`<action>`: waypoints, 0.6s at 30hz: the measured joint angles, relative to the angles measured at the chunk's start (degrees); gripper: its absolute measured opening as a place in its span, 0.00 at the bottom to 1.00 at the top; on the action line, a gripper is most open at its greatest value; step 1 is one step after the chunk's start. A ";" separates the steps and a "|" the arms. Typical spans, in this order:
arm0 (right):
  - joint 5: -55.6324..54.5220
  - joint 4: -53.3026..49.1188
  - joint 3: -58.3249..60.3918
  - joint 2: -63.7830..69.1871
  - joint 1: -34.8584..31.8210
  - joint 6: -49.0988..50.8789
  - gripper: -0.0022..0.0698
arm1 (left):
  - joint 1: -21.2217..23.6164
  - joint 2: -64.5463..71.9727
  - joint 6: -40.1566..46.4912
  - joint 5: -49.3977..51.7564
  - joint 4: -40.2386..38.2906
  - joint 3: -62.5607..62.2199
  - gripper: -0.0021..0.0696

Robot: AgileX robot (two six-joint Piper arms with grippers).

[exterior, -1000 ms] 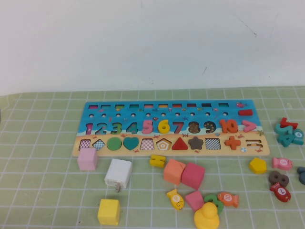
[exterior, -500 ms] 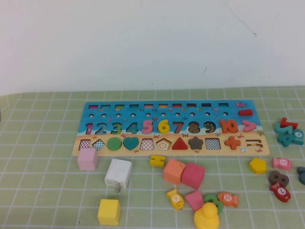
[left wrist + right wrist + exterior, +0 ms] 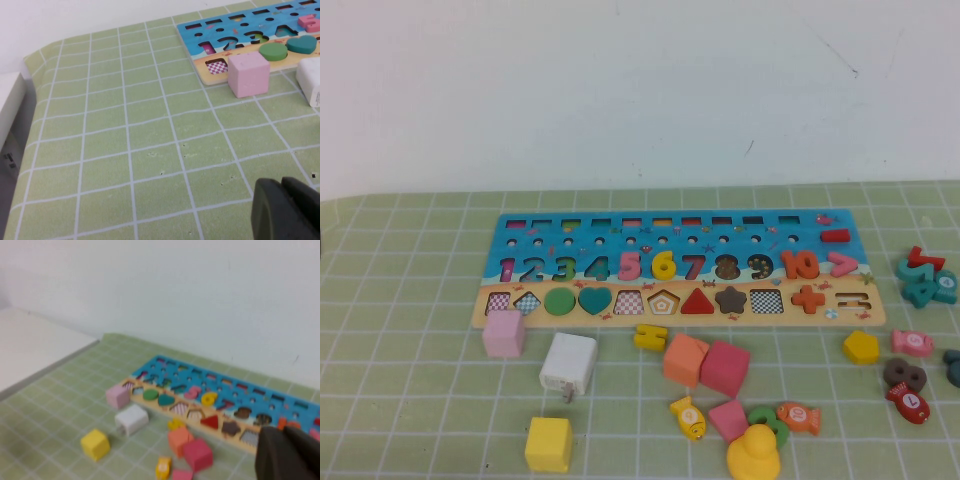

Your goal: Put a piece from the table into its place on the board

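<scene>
The board (image 3: 520, 234) lies across the green checked mat, its blue top carrying numerals 1 to 10. The piece, a yellow "6" (image 3: 663, 265), sits in its recess between the pink 5 and the 7; it also shows in the right wrist view (image 3: 209, 399). Neither arm appears in the high view. My left gripper (image 3: 281, 182) hangs over bare mat off the board's left end, shut and holding nothing. My right gripper (image 3: 287, 432) is raised in front of the board, shut with nothing in it.
In front of the board lie a pink cube (image 3: 504, 333), white cube (image 3: 568, 363), yellow cube (image 3: 549, 444), orange cube (image 3: 685, 359), red cube (image 3: 724, 368), yellow fish (image 3: 688, 416) and yellow duck (image 3: 753, 455). A yellow pentagon (image 3: 861, 346) and teal numerals (image 3: 925, 280) lie at the right.
</scene>
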 joint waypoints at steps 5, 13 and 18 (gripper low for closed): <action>8.93 0.89 2.18 -2.49 0.00 0.00 0.03 | 0.00 0.00 0.00 0.00 0.00 0.00 0.03; 29.24 0.91 5.89 -2.83 0.00 0.08 0.03 | 0.00 0.00 0.00 0.00 0.00 0.00 0.03; 18.55 -7.94 10.40 -5.78 0.00 -1.20 0.03 | 0.00 0.00 0.00 0.00 0.00 0.00 0.03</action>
